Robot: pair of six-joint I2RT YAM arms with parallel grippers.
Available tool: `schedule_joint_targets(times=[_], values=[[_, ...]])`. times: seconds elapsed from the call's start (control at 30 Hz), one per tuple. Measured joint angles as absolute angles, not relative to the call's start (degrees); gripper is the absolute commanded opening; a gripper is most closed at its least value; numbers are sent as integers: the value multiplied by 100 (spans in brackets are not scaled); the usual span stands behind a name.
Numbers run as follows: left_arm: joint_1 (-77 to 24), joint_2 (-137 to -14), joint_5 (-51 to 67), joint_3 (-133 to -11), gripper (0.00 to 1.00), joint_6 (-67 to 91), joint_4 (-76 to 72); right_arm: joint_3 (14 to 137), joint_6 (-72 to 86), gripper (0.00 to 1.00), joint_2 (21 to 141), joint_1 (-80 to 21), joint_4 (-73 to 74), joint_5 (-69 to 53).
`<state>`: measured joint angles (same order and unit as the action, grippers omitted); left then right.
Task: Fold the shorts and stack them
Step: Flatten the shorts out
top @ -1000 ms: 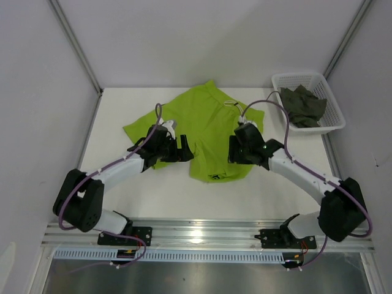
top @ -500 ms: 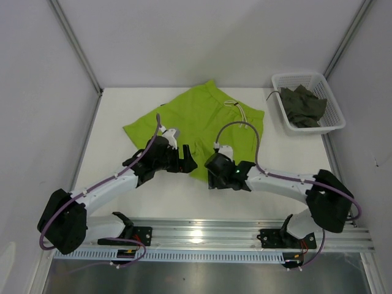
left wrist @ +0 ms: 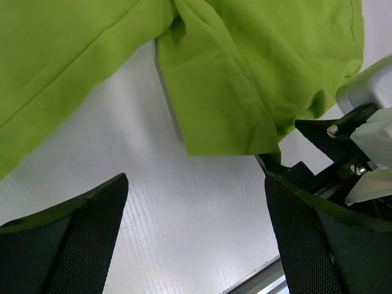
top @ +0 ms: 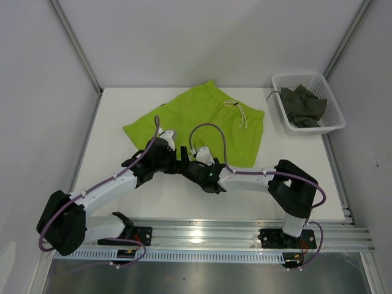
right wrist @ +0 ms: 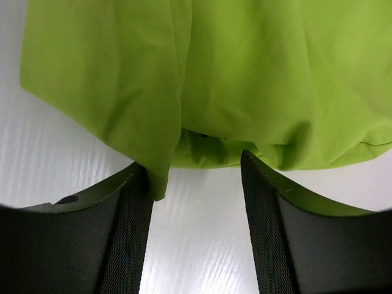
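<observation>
The lime green shorts lie spread on the white table, waistband and drawstring at the back right. My left gripper and right gripper sit close together at the shorts' near hem. In the left wrist view my left gripper is open over bare table, with the green shorts' hem just ahead. In the right wrist view my right gripper is open with the green hem at its fingertips, not pinched. The dark olive-grey shorts lie crumpled in the basket.
The white mesh basket stands at the table's back right corner. White walls enclose the table on the left, back and right. The metal rail runs along the near edge. The right gripper's body shows at the right of the left wrist view.
My right arm has swung left along the shorts' near edge to beside my left gripper. The left gripper has shifted slightly toward the near rail. The green cloth's near part reaches less far forward.
</observation>
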<state>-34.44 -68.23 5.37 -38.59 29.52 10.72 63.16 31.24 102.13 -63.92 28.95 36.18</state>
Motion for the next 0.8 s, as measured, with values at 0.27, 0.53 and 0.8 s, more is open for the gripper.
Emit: schedule_joint_targets(times=[0.27,0.53,0.8], values=[[-3439,-6829,425,-3859,95,2932,1168,6464,2818,7,10549,-6418,2714,3850],[-3450,-6831,521,-3859,95,2906,1157,5996,2528,0,10095,-6445,2290,3450],[-3450,-7011,690,-3881,95,2908,1083,5443,2335,0,7738,-6523,2368,2987]])
